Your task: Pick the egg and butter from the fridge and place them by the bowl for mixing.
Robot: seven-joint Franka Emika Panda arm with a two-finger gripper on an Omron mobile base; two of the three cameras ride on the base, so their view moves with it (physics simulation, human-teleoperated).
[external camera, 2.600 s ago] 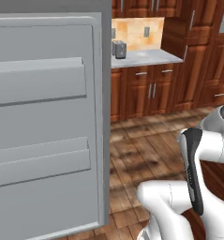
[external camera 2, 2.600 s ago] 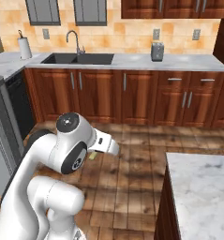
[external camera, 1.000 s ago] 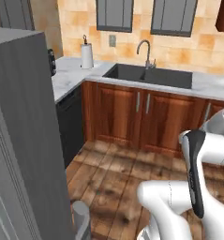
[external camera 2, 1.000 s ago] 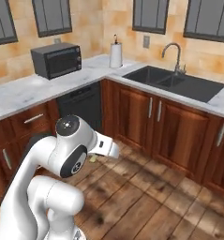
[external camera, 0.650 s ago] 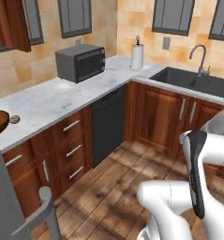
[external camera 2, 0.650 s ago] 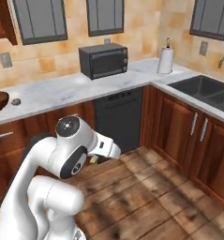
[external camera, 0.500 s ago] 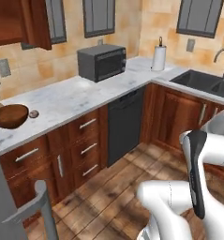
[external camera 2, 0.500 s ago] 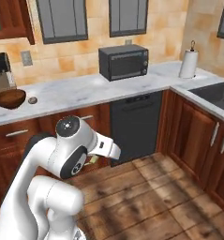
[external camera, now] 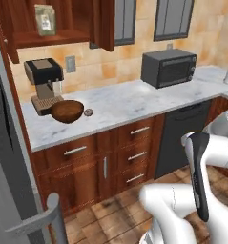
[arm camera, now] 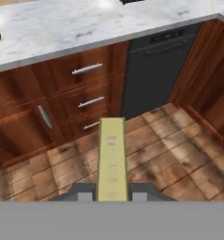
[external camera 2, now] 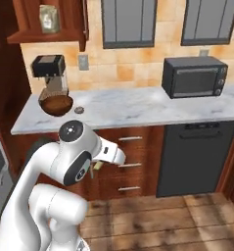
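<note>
My gripper (arm camera: 112, 192) is shut on the butter (arm camera: 112, 157), a pale-yellow stick that points away from the hand over the wooden floor. In the right base view the gripper (external camera 2: 94, 169) hangs low in front of the drawers, with a bit of the butter (external camera 2: 92, 168) under the hand. The dark reddish-brown bowl (external camera: 67, 110) (external camera 2: 55, 104) stands on the marble counter in front of the coffee machine. The small brown egg (external camera: 88, 112) (external camera 2: 79, 110) lies on the counter just right of the bowl, apart from it. The grey fridge (external camera: 10, 157) rises at the left edge.
A black-and-brown coffee machine (external camera: 44, 83) stands behind the bowl. A black microwave (external camera: 169, 67) sits farther right on the counter (external camera: 129, 102). Below are wooden drawers (arm camera: 87, 70) and a dark dishwasher (external camera 2: 194, 157). The fridge door's handle (external camera: 51, 212) juts out at the lower left.
The whole picture has swept from the sink corner past the microwave to the counter with the bowl: the camera has moved. The arm keeps its pose and the butter stays in the gripper.
</note>
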